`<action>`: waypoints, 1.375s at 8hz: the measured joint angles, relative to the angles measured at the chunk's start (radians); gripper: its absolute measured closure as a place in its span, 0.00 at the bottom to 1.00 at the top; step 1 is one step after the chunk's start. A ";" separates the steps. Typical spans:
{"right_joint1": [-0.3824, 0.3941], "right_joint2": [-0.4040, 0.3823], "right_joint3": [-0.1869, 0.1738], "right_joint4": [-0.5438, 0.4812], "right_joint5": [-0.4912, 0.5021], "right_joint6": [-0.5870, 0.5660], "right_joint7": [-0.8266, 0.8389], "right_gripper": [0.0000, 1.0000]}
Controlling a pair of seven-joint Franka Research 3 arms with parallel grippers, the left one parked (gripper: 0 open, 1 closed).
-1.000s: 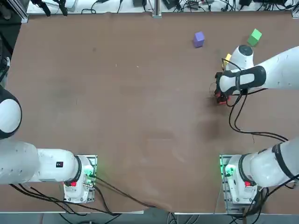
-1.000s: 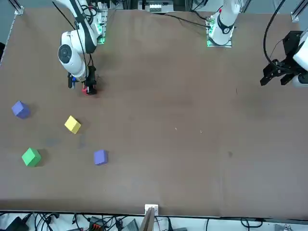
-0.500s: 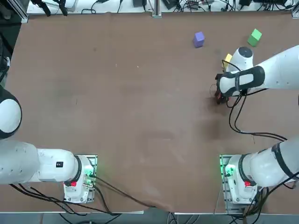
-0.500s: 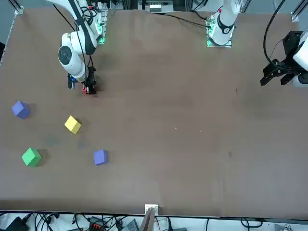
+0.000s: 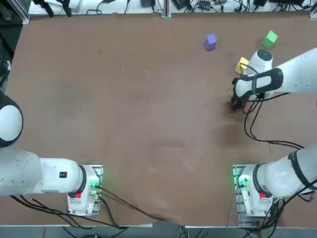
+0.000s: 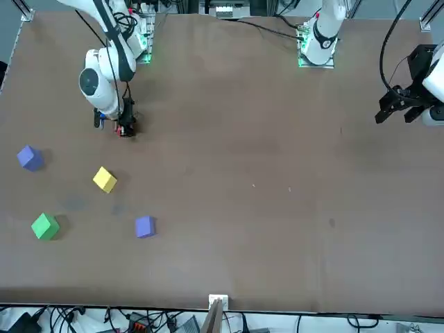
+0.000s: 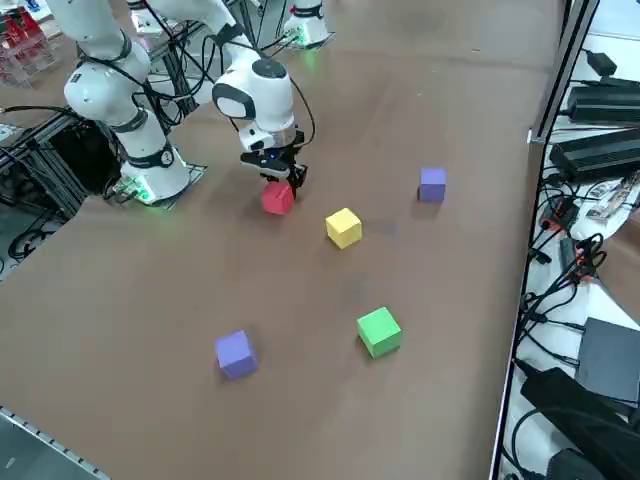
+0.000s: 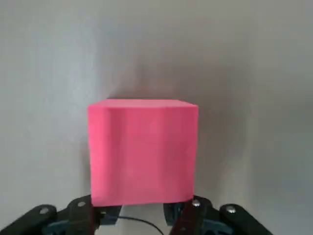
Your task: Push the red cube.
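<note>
While pressed together, right gripper point(image 7: 282, 180) low on desk point(image 7: 420, 290), touching red cube point(image 7: 277, 198), yellow cube point(image 7: 343, 227) near at 4 o'clock

Brown table point(image 5: 124, 109) is carrying four loose cubes, all well apart from each other. Yellow cube point(image 7: 343, 227) is sitting toward the middle of the group. Green cube point(image 7: 379, 331) is lying closer to the table's far edge. Two purple cubes point(image 7: 235, 354) point(image 7: 432, 184) are flanking them. Cables are trailing along the edges.
</note>
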 joint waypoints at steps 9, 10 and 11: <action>-0.365 0.001 -0.008 0.000 0.000 0.003 -0.312 0.51; -0.400 0.001 -0.008 0.000 0.000 0.004 -0.343 0.51; -0.435 0.002 -0.009 0.000 0.000 0.004 -0.376 0.51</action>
